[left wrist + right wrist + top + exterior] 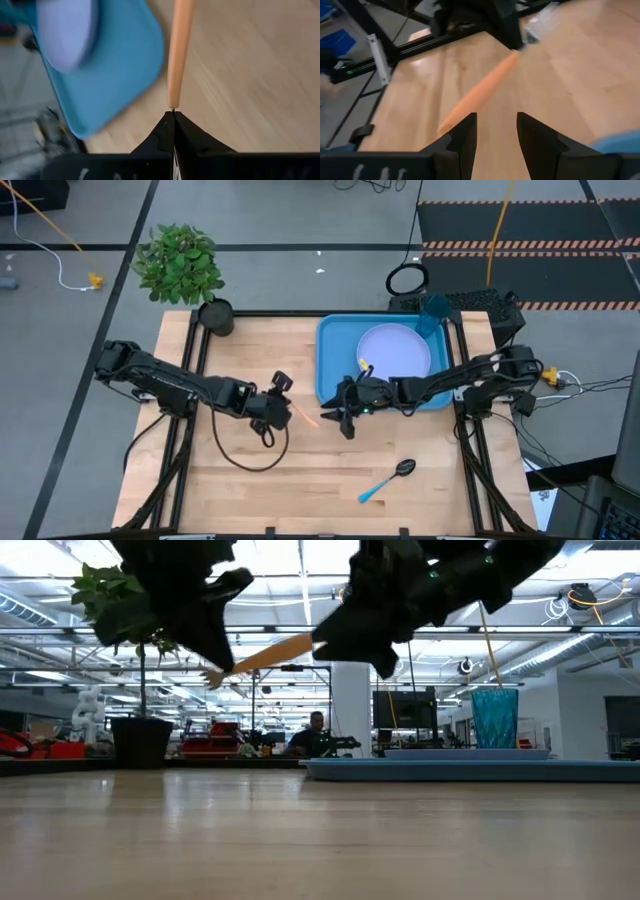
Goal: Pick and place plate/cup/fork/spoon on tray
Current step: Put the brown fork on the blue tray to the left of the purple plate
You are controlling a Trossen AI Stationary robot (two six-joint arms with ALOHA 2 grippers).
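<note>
The fork [305, 417] hangs over the table's middle, its orange handle [179, 50] sticking out of my left gripper [173, 112], which is shut on it. My right gripper [495, 120] stands open just right of it, near the tray's near left corner. The handle's free end [445, 122] lies just ahead of the right fingers, off to one side and apart from them. The lavender plate [393, 350] lies flat on the blue tray [335, 360]. The teal cup [435, 315] stands at the tray's far right corner. The blue-handled spoon [385, 480] lies on the table near the front. My left gripper pinches the fork between its two fingertips, right where the orange handle ends [173, 104]; the metal part sticks out past the fingers on the other side. The fingers come from the table's left, slanting down. The handle runs across their line toward my right gripper. The fork [270, 655] hangs clear of the table.
A potted plant [180, 260] stands at the table's far left corner, its black pot [215, 315] on the wood. A black cable loop [250, 450] hangs under my left arm. Bare wood lies between the spoon and the tray.
</note>
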